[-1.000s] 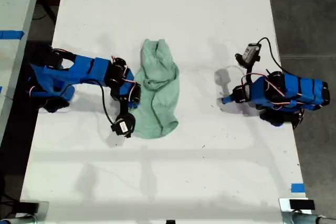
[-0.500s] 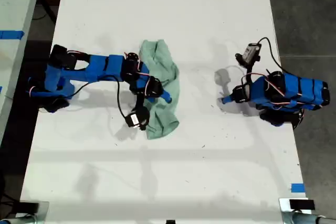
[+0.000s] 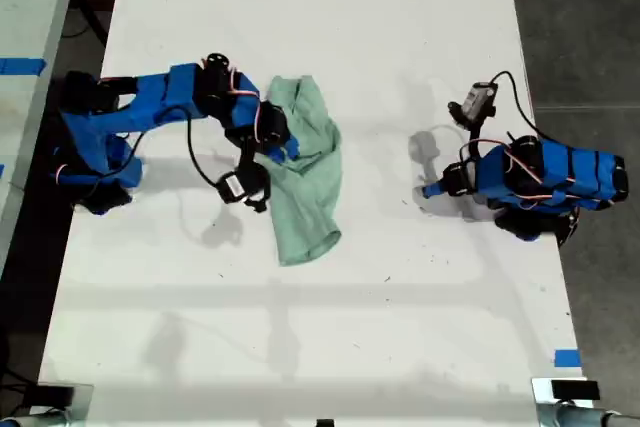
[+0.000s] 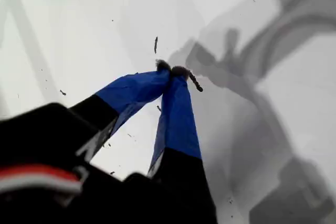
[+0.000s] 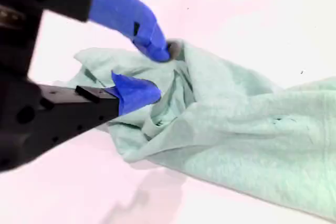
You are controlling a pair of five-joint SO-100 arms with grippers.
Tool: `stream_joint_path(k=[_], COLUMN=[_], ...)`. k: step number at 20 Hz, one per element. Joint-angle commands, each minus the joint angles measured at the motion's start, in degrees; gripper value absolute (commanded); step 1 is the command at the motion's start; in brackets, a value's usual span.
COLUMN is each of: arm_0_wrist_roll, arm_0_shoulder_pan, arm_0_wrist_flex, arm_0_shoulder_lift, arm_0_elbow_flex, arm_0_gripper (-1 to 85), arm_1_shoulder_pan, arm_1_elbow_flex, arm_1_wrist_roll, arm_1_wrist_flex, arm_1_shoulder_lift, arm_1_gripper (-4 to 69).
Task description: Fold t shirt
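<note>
My second gripper at the crumpled pale mint-green fabric t shirt

Its jaws are parted around a raised fold mid-table; since earlier it shifted and lifted. My first gripper, jaws closed and empty, stayed put.

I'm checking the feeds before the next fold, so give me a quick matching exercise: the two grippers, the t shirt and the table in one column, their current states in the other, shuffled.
Things:
1. my first gripper
2. my second gripper
3. the t shirt
4. the table

States:
A. crumpled, pale mint green
B. jaws parted over a bunched fold of cloth
C. white, bare under the closed blue tips
D. tips pressed together, nothing between them

Pairs: 1-D, 2-B, 3-A, 4-C
</note>
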Motion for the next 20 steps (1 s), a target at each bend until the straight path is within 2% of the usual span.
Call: stream_joint_path(k=[1,5,8,11,14,15,16,20], arm_0_wrist_roll=[-1.49,-0.97,2.29,6.33,10.63,11.51,11.07,8.70], arm_0_shoulder_pan=[-2.37,-5.01,-8.17,-10.28,-13.01,-13.71,-14.94,-15.29], arm_0_wrist_flex=[0.97,-2.20,-15.38,-23.82,-25.31,-28.04,-30.32,-28.74], arm_0_shoulder_lift=[24.70,57.66,83.85,103.80,116.46,116.63,116.63,116.63], arm_0_elbow_flex=[8.09,39.29,74.09,99.14,113.99,119.09,123.05,123.05], arm_0_gripper=[-0.2,-0.2,-0.2,-0.2,-0.3,-0.3,-0.3,-0.3], arm_1_shoulder_pan=[0.44,0.53,0.53,0.62,0.62,0.62,0.53,0.26], arm_1_elbow_flex=[3.16,3.16,3.16,3.16,3.16,3.16,3.16,3.16], arm_1_wrist_roll=[-0.97,-1.05,-0.79,-0.53,-0.35,-0.26,-0.26,0.00], arm_1_wrist_flex=[-1.76,-1.76,-1.76,-1.76,-1.76,-1.76,-1.76,-1.76], arm_1_shoulder_lift=[0.35,0.35,0.35,0.35,0.35,0.35,0.35,0.35], arm_1_gripper=[0.1,0.0,0.0,0.0,0.0,0.0,0.0,0.0])
